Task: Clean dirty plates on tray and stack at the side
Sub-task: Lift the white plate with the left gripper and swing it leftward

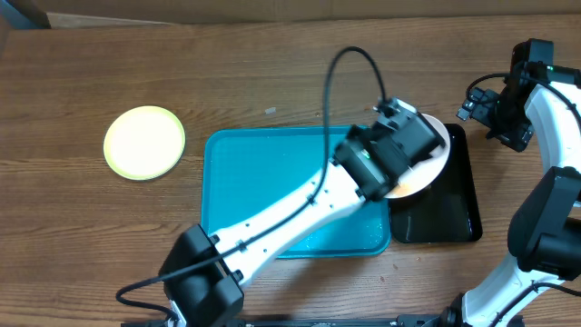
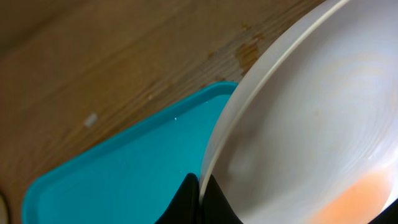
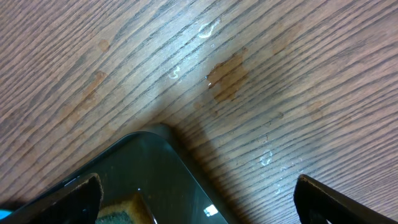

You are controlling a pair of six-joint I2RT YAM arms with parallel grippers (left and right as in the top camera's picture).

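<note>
Seeing my left gripper (image 2: pixel 200 186) clamped on the rim of a white plate (image 2: pixel 298 124) with an orange smear (image 2: pixel 354 196), over the right edge of the turquoise tray (image 2: pixel 124 180) and the black tray (image 1: pixel 454 213); my right gripper (image 3: pixel 199 196) has jaws apart above the table (image 3: pixel 261 74); yellow plate (image 1: pixel 144 143) on the wood left of the tray

The table (image 1: pixel 272 73) is brown wood with a strong grain. Seen from overhead, a turquoise tray (image 1: pixel 254 182) lies flat near the centre. A pale yellow plate (image 1: pixel 144 143) rests on the bare wood at about ten o'clock from it, well apart. A narrower black tray (image 1: pixel 449 218) lies just beside the turquoise one at three o'clock; whether their rims touch cannot be told. At twelve o'clock from the turquoise tray sits a small pale speck (image 1: pixel 270 111). The right wrist view shows a darker brown stain (image 3: pixel 227 76) on the wood near the black tray's corner.
</note>
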